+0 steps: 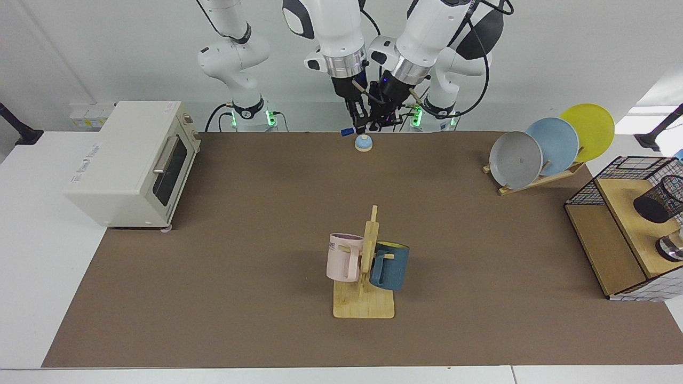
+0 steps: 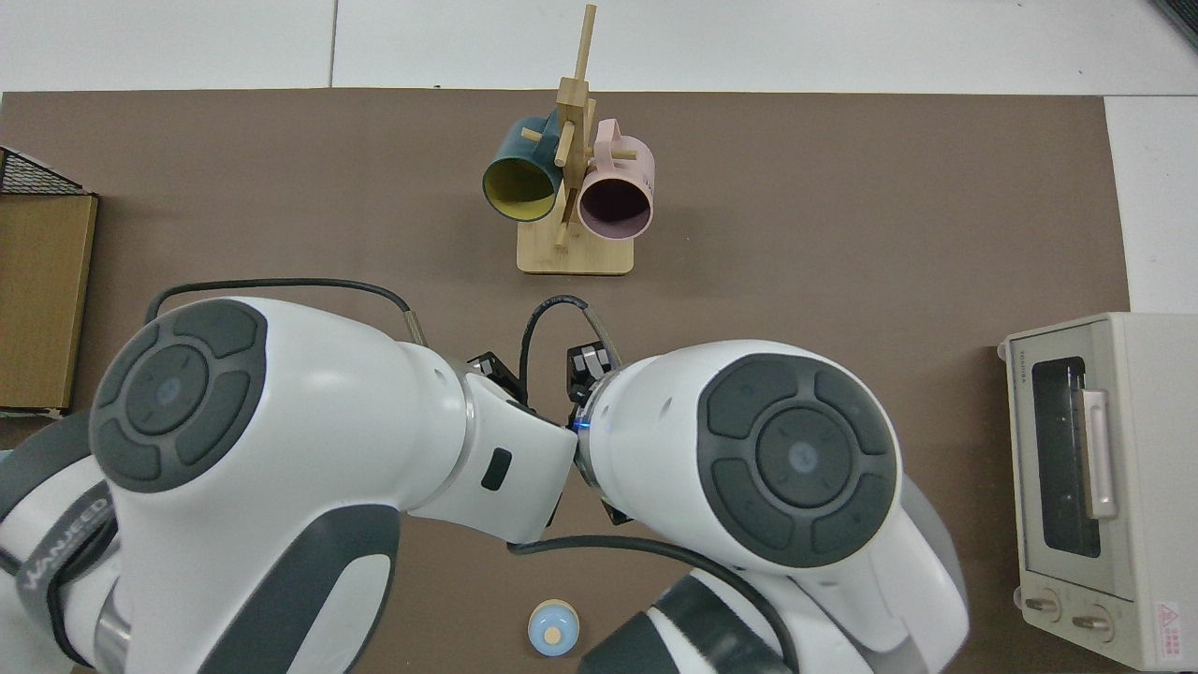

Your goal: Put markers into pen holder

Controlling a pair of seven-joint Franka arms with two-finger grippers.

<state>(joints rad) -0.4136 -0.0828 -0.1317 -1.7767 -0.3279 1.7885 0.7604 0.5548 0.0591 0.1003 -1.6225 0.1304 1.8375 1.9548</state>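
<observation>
2 grippers meet above the back edge of the brown mat, near the small blue bell that sits there. The right gripper points down with its jaws clamped on the marker, whose blue end sticks out just beside the fingers, above the bell. The left gripper is tilted toward it, close alongside; I cannot tell how its jaws stand. In the top view both wrists crowd together and hide the marker.

The pen holder stands upright on the wooden shelf of the wire rack at the table's far side edge, well apart from both grippers. A mug stand with 2 mugs is near the mat's front edge, a toaster oven at the opposite side, and 3 plates lean in a rack near the shelf.
</observation>
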